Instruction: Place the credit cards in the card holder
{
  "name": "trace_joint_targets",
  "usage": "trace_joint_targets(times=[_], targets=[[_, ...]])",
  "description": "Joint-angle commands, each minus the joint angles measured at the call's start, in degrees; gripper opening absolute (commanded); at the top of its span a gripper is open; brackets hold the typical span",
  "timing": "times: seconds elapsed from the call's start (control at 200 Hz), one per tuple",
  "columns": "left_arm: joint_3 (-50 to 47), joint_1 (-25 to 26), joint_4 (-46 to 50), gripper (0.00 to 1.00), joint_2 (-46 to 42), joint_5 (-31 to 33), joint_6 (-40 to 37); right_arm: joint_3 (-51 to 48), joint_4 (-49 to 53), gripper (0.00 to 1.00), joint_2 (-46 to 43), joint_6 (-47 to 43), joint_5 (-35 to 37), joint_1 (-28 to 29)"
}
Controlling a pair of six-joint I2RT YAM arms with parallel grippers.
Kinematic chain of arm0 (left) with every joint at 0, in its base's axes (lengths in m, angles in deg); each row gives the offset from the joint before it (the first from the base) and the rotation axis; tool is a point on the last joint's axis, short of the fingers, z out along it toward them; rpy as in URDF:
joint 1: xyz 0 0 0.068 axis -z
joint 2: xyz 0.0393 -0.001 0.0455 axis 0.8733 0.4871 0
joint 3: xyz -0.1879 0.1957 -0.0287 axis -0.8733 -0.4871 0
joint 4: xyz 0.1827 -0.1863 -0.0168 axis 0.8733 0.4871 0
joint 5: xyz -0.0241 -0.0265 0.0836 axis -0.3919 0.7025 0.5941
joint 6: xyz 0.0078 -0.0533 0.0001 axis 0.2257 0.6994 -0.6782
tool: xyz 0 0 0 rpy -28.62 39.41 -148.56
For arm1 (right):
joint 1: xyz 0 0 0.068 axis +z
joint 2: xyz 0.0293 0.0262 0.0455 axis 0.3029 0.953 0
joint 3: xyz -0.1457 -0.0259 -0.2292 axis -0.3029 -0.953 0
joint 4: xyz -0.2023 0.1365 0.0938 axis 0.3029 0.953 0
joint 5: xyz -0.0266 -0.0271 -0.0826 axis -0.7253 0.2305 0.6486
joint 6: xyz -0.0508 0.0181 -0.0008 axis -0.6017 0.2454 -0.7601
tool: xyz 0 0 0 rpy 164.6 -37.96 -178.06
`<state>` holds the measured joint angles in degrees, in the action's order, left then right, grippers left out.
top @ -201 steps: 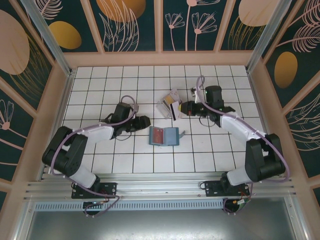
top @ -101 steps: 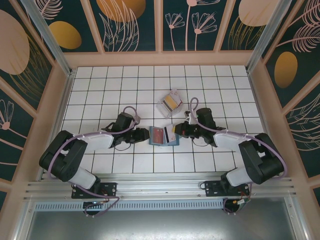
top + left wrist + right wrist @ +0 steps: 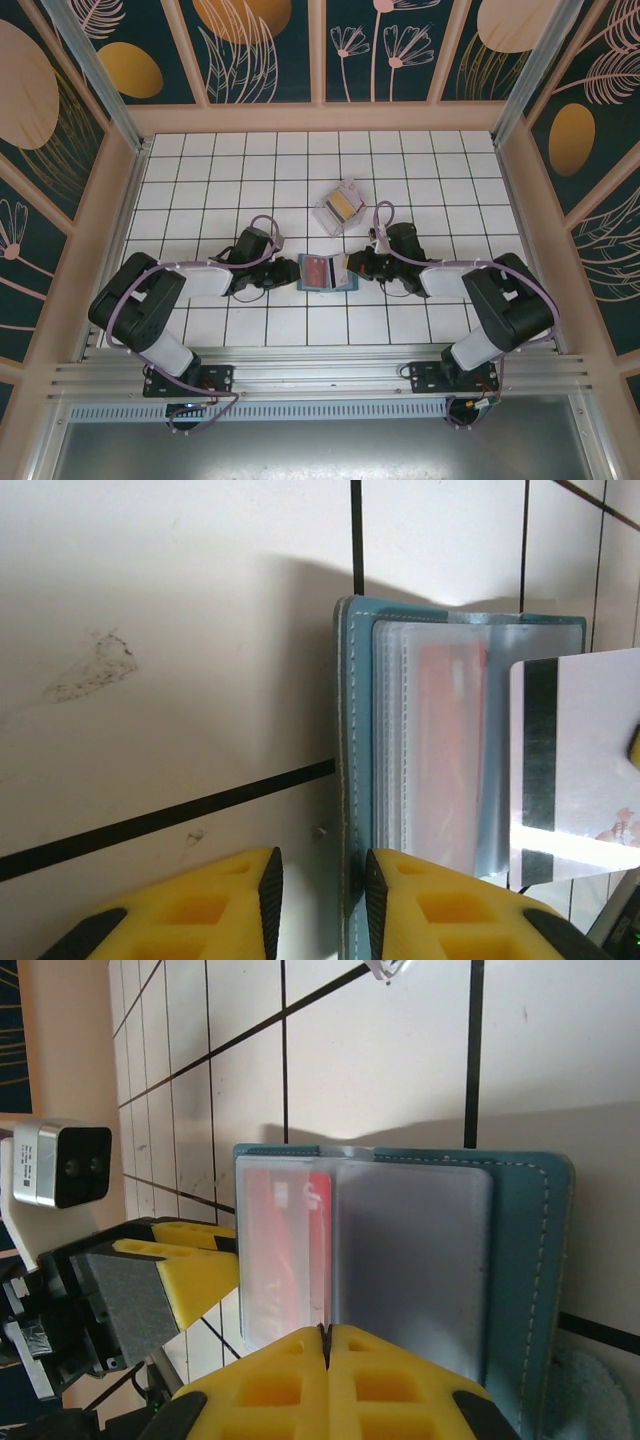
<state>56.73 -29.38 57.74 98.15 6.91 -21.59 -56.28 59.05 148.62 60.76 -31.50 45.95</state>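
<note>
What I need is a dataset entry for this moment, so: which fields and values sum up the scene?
left gripper: open, jaws astride the teal folding wallet edge
right gripper: shut on white dark-striped card over the wallet
wallet: lying open, red card in a clear sleeve
clear plastic box: beyond the wallet, apart, yellow card inside

Wallet [image 3: 328, 271] teal, white stitching; red card [image 3: 290, 1250] under clear sleeve. Other credit card [image 3: 575, 760] white w/ blk stripe. Left gripper [image 3: 318, 880] yellow, blk tips. Floor tiles [image 3: 200, 170] white, blk grout. Walls [image 3: 270, 60] dk teal, orange ovals, pink leaf lines.
</note>
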Motion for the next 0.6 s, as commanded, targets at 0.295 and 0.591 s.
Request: trace_joint_targets(times=[0.295,0.591], targets=[[-1.4,1.3,-3.2,0.26,2.0,-1.2,1.6,1.9,-4.5,0.00,4.1,1.0,0.5,2.3],[-1.8,1.3,-3.1,0.25,1.6,-0.7,1.6,2.6,3.5,0.00,-3.3,-2.8,5.4,2.2]])
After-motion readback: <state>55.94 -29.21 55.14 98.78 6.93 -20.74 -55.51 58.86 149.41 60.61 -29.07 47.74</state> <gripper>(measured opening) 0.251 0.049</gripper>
